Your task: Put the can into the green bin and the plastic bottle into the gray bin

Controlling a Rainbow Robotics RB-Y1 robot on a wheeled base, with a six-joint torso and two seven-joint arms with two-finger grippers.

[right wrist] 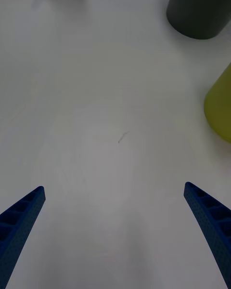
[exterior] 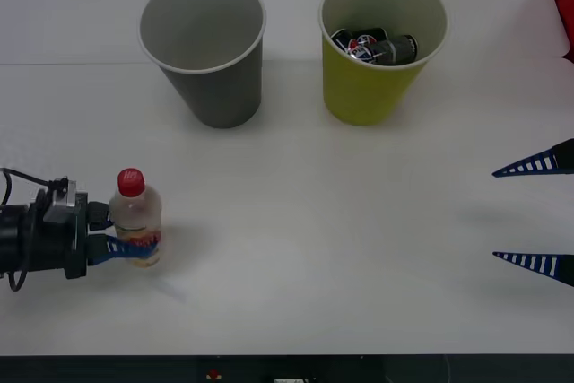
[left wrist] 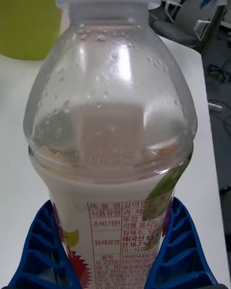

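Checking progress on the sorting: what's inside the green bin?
Inside the green bin lie dark cans, at least two, piled at the bottom. The bin wall hides whatever sits beneath them.

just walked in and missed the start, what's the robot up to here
The left gripper has its blue fingers closed around the lower part of the plastic bottle, which is held upright above the white table at the robot's left. The can already lies inside the green bin. The gray bin beside it holds nothing yet. The right gripper waits open at the right edge, away from everything.
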